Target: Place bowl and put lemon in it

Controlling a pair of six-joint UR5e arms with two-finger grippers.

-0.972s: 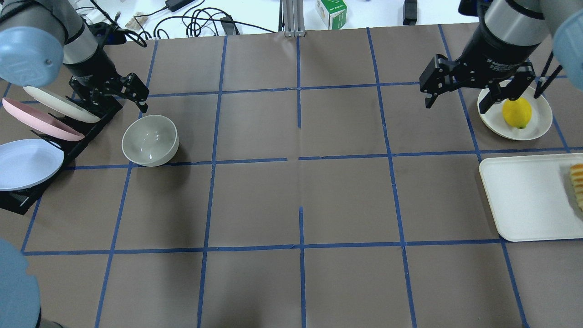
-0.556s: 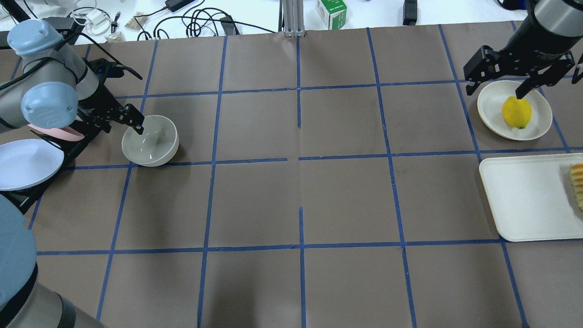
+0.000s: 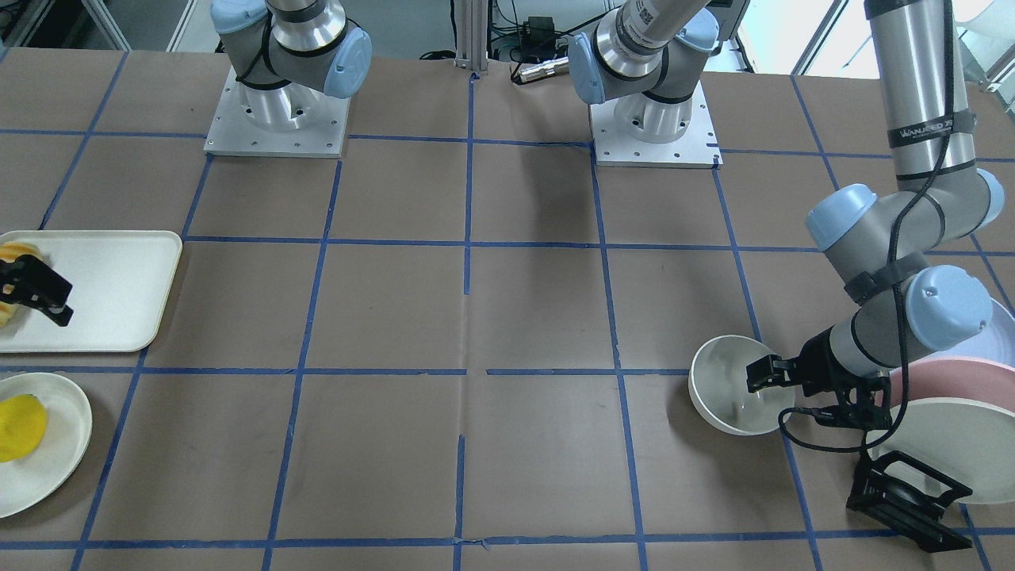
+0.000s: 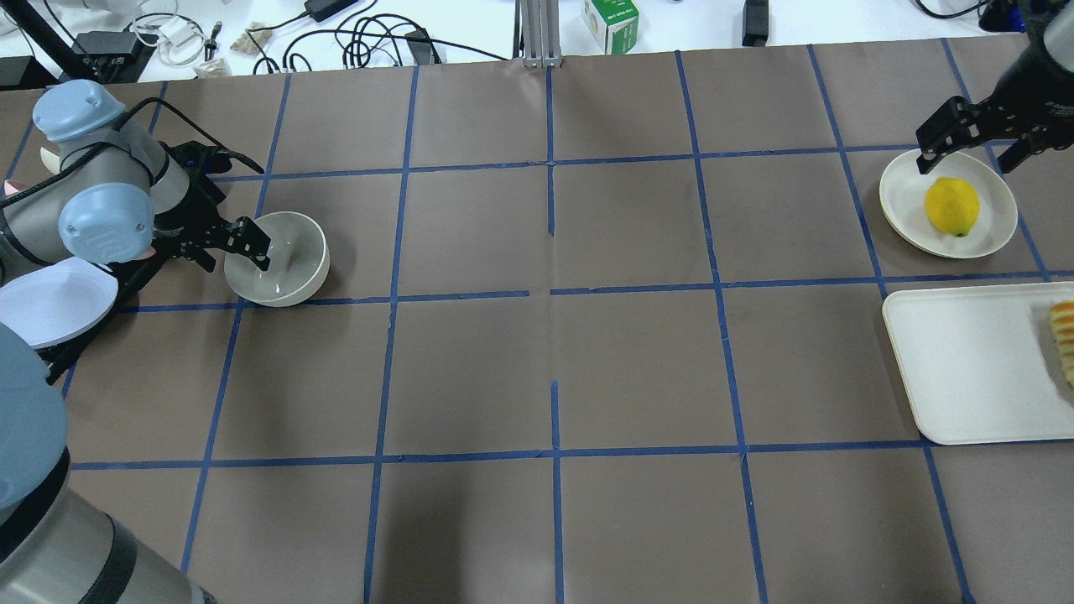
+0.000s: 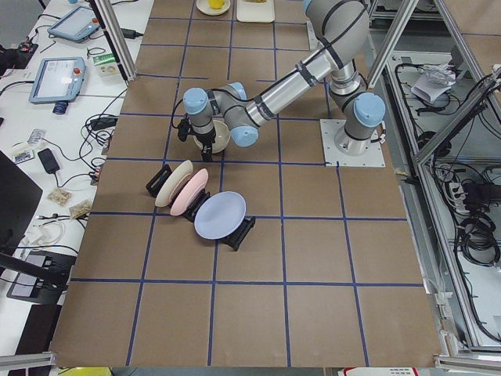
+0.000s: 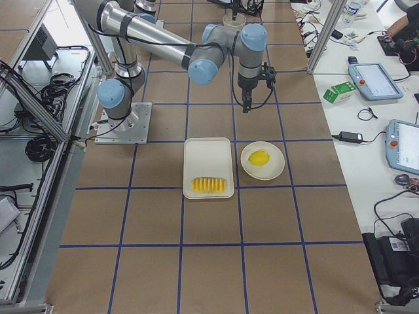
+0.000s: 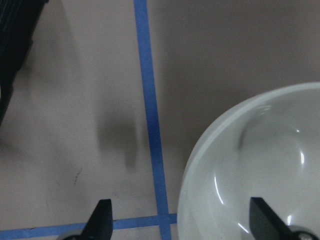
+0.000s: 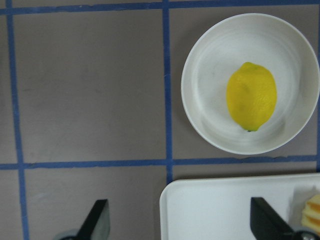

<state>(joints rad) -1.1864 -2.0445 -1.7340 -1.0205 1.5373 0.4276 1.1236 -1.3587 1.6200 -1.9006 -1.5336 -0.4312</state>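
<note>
The cream-white bowl point(image 4: 281, 260) stands upright on the table at the left, at the right in the front view point(image 3: 723, 388). My left gripper point(image 4: 235, 260) is open and straddles the bowl's left rim, one finger point(image 3: 760, 373) inside the bowl and one outside. The left wrist view shows the rim point(image 7: 200, 165) between the spread fingers. The yellow lemon point(image 4: 951, 206) lies on a flat cream plate point(image 4: 906, 189) at the far right. My right gripper point(image 4: 965, 159) is open and empty, hovering by the plate's far edge. The right wrist view shows the lemon point(image 8: 251, 96) below.
A black dish rack at the left holds a lavender plate point(image 4: 46, 304), a pink plate point(image 3: 944, 377) and a cream plate. A white tray point(image 4: 973, 369) with sliced orange-yellow food point(image 4: 1064, 340) sits in front of the lemon plate. Cables and a green box point(image 4: 611, 23) lie beyond the table.
My left gripper has come from the rack to the bowl and set one finger inside its rim. My right gripper has moved right, toward the plate's far edge.
</note>
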